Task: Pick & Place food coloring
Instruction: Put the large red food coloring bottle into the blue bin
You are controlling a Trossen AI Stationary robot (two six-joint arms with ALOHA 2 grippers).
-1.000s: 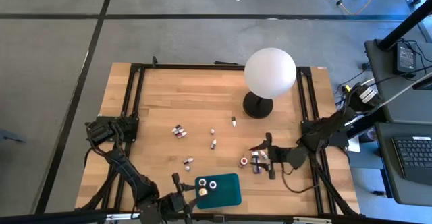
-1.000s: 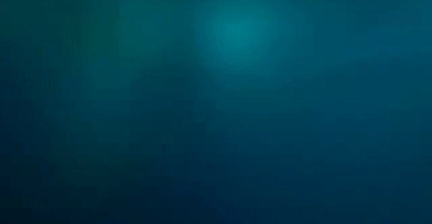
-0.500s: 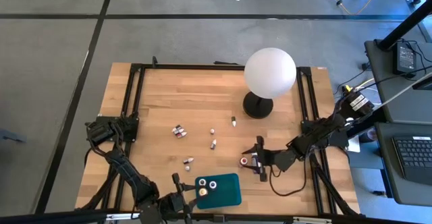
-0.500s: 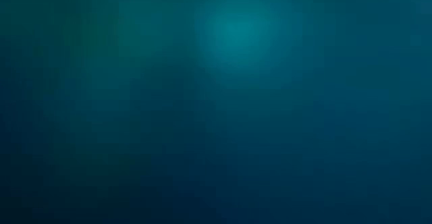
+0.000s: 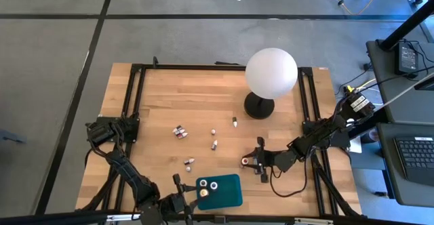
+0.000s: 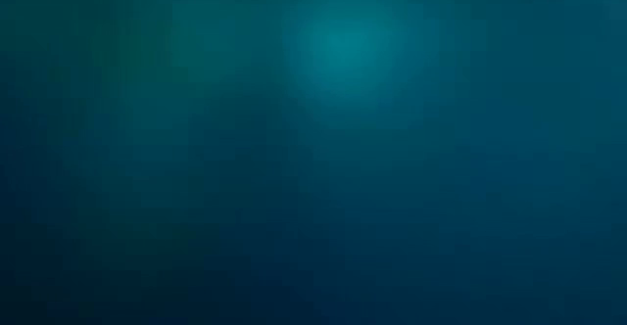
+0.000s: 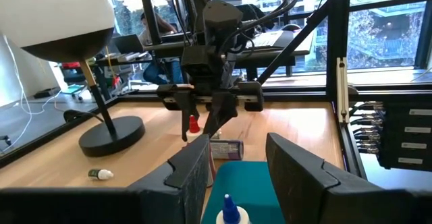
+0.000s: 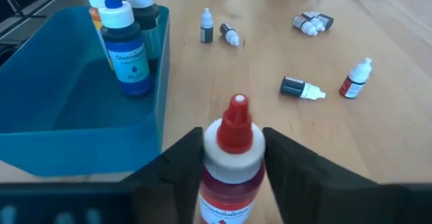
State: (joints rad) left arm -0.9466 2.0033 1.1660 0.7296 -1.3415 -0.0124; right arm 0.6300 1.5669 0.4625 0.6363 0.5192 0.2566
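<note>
Our right gripper (image 8: 233,160) clasps a red-capped bottle (image 8: 233,150) upright on the table, just beside the teal tray (image 8: 61,116). We should lift straight up before swinging over the tray wall. Our left gripper (image 7: 233,166), half open and empty, waits at the tray.

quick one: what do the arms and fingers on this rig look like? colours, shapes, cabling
Both arms are dark, near black, built of jointed segments with black cables looped along them. The left arm runs up the table's left edge; the right arm comes in from the right. The right gripper has a boxy body with a crossbar and two slim, flat fingers. The left gripper's fingers look like broad matte black wedges.
</note>
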